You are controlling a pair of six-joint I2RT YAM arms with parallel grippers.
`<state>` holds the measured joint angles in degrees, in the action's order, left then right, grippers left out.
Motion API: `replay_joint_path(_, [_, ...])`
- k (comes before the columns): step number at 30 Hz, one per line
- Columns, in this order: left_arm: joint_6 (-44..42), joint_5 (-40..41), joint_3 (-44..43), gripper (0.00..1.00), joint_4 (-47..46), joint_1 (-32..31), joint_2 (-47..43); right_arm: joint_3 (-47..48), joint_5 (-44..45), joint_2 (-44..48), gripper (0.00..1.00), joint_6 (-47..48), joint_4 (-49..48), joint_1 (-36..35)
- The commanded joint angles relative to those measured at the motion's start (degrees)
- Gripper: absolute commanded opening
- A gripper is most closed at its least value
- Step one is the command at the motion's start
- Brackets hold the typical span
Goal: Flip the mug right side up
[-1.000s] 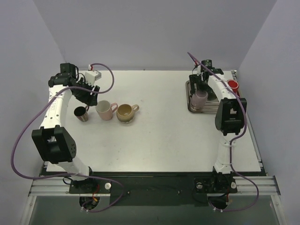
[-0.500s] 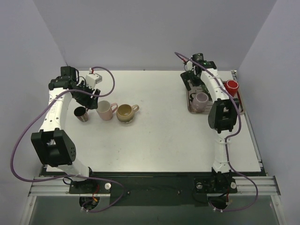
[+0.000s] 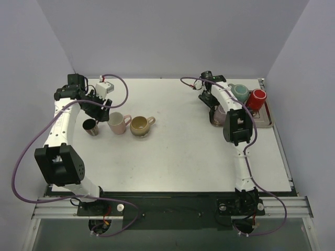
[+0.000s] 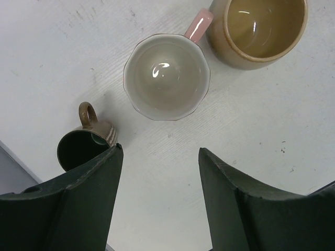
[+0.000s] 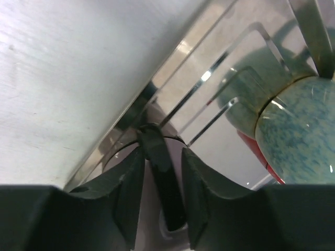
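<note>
My right end effector is closing on the pale lilac ceramic mug in the metal tray; my left end effector hangs spread.

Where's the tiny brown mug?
In the top view, the small brown mug sits on the table's left side, just left of the pink mug, by the left gripper.
</note>
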<state>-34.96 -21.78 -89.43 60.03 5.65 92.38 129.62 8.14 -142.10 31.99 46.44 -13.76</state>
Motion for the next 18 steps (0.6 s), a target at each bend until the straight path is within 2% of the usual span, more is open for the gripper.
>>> replay_joint_path(1, [-0.1,-1.9,-0.7,0.70,-0.8,-0.6,-0.8,-0.1,4.4,1.6,0.25,3.0,4.5,0.5])
replay_joint_path(3, [-0.3,-1.9,-0.8,0.70,-0.7,-0.6,-1.1,-0.6,4.7,2.9,0.17,4.0,4.7,0.3])
replay_joint_path(4, [-0.1,-1.8,-0.8,0.70,-0.8,-0.6,-1.1,-0.9,4.7,3.4,0.04,4.3,4.7,0.2])
replay_joint_path(5, [0.0,-1.9,-0.9,0.70,-0.8,-0.7,-1.3,-0.8,4.7,4.4,0.00,4.6,4.7,0.0])
replay_joint_path(9, [0.5,-3.8,-2.1,0.70,0.3,-1.2,-1.3,-0.1,4.9,9.3,0.00,3.3,4.1,-0.4])
replay_joint_path(12, [0.9,-6.3,-4.1,0.70,2.7,-2.0,-1.8,-2.0,5.0,17.0,0.00,-0.4,-0.1,-0.7])
replay_joint_path(15, [1.6,-10.8,-5.9,0.70,4.5,-2.9,-2.9,-8.6,5.7,25.8,0.00,-4.4,-8.0,-1.6])
replay_joint_path(18, [1.9,-16.8,-8.8,0.70,7.7,-3.6,-4.5,-16.9,5.7,38.7,0.00,-8.9,-16.4,-3.5])
